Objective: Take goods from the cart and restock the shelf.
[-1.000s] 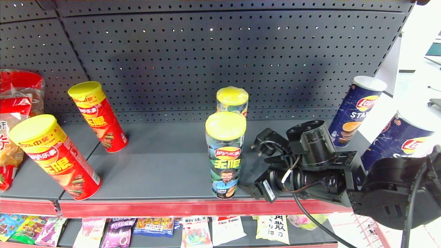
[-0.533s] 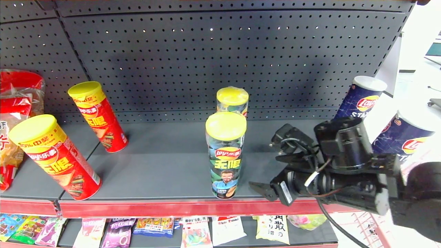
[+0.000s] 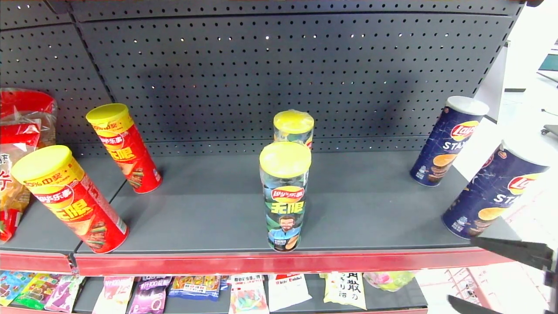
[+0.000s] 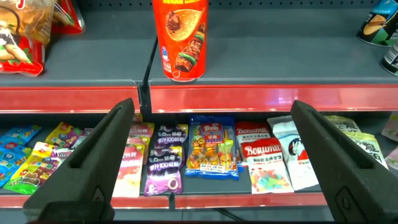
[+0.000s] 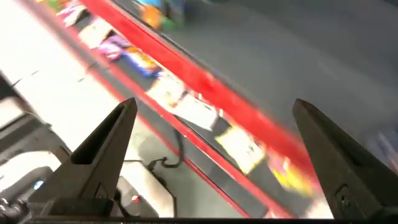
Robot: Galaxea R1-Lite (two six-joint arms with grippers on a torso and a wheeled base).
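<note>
My right hand (image 3: 461, 268) hangs low at the near right, in front of the shelf's edge. Its two fingers are spread wide with nothing between them. My left hand (image 4: 212, 106) is spread just as wide and holds nothing. It faces the lower shelf (image 4: 249, 200), where snack packets (image 4: 211, 152) lie flat in a row.

Above the packets runs the red front lip (image 3: 261, 263) of the shelf (image 3: 209, 209) I am stocking. In the middle, just behind that lip, the front green chip can (image 3: 284, 196) stands upright with its yellow lid on, well apart from both my hands. To the left, also near the lip, stands the near red chip can (image 3: 69, 198). On the right, at the shelf's end, is the near blue chip can (image 3: 495, 192).

Farther back, a rear green chip can (image 3: 294, 126) stands directly behind the front one. A far red chip can (image 3: 124, 146) and a far blue chip can (image 3: 449, 139) stand behind their near partners. Snack bags (image 3: 17, 131) are piled at the far left edge. The grey pegboard panel (image 3: 279, 78) closes the back.
</note>
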